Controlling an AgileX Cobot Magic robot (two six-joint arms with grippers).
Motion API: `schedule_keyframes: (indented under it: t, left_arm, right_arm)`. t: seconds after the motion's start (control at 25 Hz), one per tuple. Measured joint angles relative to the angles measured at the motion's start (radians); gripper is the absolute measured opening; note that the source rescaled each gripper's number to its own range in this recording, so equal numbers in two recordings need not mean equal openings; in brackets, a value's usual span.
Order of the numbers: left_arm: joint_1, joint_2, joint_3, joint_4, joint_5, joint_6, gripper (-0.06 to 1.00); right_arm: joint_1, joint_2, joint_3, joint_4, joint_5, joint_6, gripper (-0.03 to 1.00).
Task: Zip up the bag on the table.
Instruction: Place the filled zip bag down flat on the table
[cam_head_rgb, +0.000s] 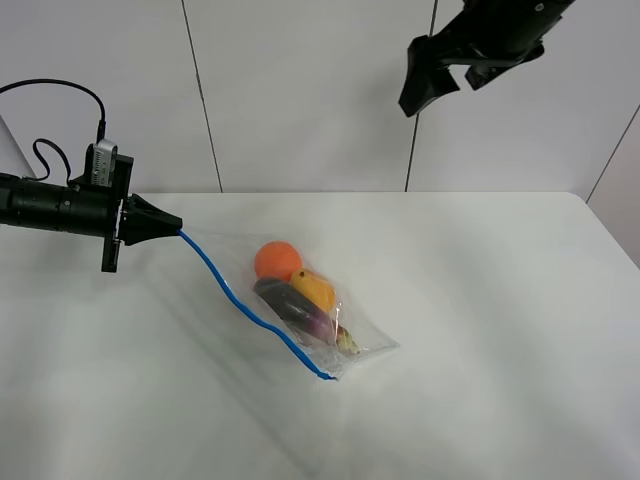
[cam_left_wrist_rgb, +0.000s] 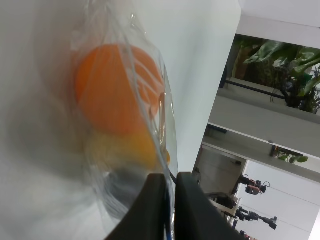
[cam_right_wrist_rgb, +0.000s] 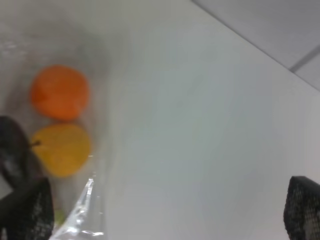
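Left gripper (cam_head_rgb: 172, 228) has its fingers (cam_left_wrist_rgb: 150, 210) pressed together on the end of the blue zipper strip (cam_head_rgb: 240, 300); the left wrist view shows clear film and the strip edge squeezed in the narrow slit between the two black pads, so it is clamped on the bag (cam_head_rgb: 300, 300), at the strip's far-left end. From that pinch the strip runs away from the gripper in a wavy line down to the bag's near corner, which is the strip's long axis and the line any closing slide has to follow. The bag lies on the table (cam_head_rgb: 480, 330), strip edge on the side away from the toy fruit: orange ball (cam_head_rgb: 277, 260) nearest the pinch, yellow fruit (cam_head_rgb: 315, 288) and dark purple eggplant (cam_head_rgb: 290, 302) next, a small pale piece at the bag's far corner. Right gripper (cam_head_rgb: 440, 75) hangs high above the table, well apart from the bag, fingers spread with nothing between them. Left arm is the one on the bag; right is far off. Whether the strip is sealed along its length cannot be told; judging by the slack wave, likely not fully.
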Motion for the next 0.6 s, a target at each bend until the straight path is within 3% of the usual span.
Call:
schedule_keyframes:
  t: [0.2,0.4,0.44,0.52,0.6]
  left_arm:
    - [0.000,0.000,0.000,-0.001,0.000,0.000,0.06]
    - [0.000,0.000,0.000,-0.003,-0.011,0.001,0.09]
    - [0.000,0.000,0.000,-0.003,-0.015,0.003,0.13]
    - [0.000,0.000,0.000,-0.003,-0.018,0.019,0.29]
    - [0.000,0.000,0.000,-0.003,-0.019,0.040,0.58]
  right_arm:
    - [-0.151,0.027,0.000,0.004,0.029,0.036,1.00]
    - [-0.233,-0.002,0.030,0.002,0.056,0.122,1.00]
    - [-0.240,-0.017,0.048,-0.004,0.056,0.137,1.00]
    - [-0.247,-0.049,0.093,-0.022,0.056,0.155,1.00]
    - [-0.247,-0.089,0.135,-0.053,0.057,0.161,1.00]
